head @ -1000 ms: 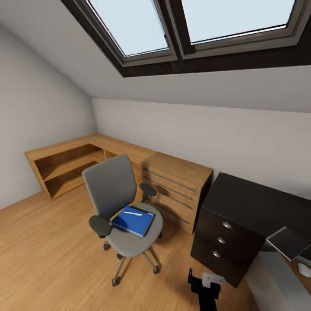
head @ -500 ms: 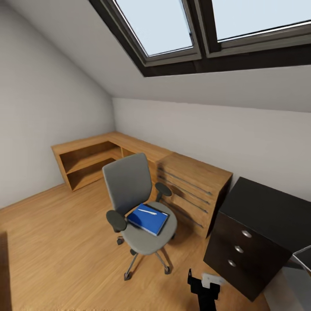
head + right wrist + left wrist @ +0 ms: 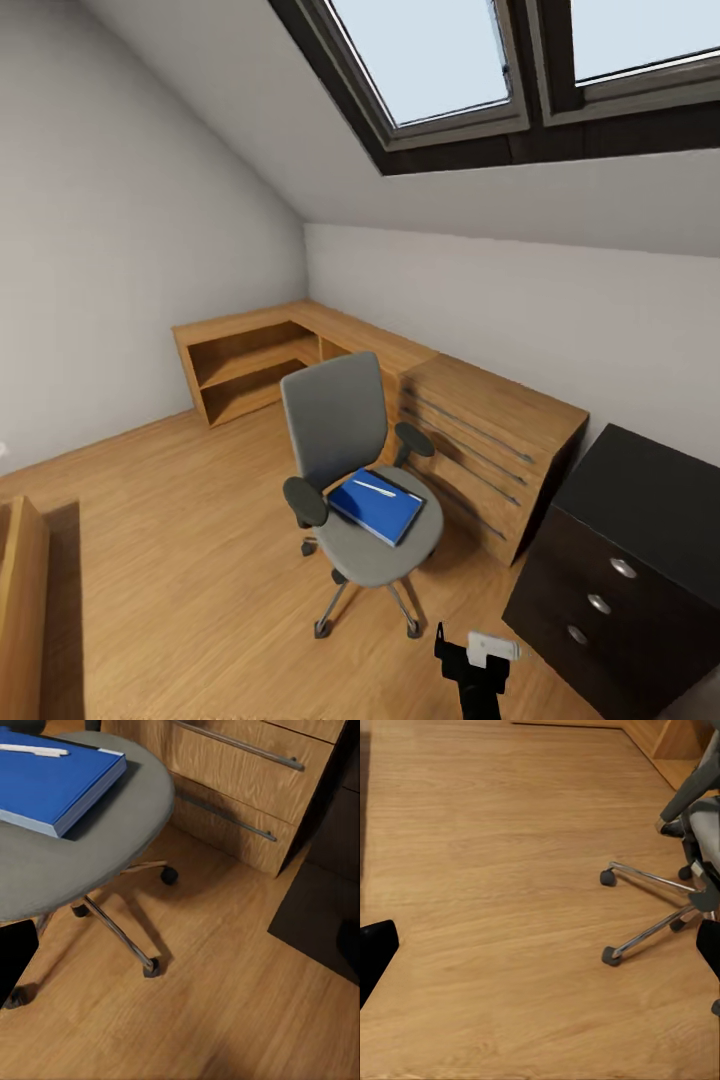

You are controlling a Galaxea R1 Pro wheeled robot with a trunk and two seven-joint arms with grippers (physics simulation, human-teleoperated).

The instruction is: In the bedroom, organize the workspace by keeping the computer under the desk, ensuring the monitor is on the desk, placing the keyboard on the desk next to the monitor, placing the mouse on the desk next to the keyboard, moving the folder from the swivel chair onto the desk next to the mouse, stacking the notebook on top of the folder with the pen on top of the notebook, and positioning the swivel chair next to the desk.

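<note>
The bedroom's wood floor spreads under sloped walls and skylights. Low wood cabinets line the far wall, beside a dark drawer cabinet. The swivel chair stands mid-floor — on its seat the blue folder, a pale pen on top. Both grippers' jaws — cannot tell whether apart or together.

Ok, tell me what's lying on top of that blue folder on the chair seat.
A thin white pen lies on the blue folder, which rests flat on the swivel chair seat. No separate notebook can be made out on it; whatever is beneath the folder is covered.
</note>
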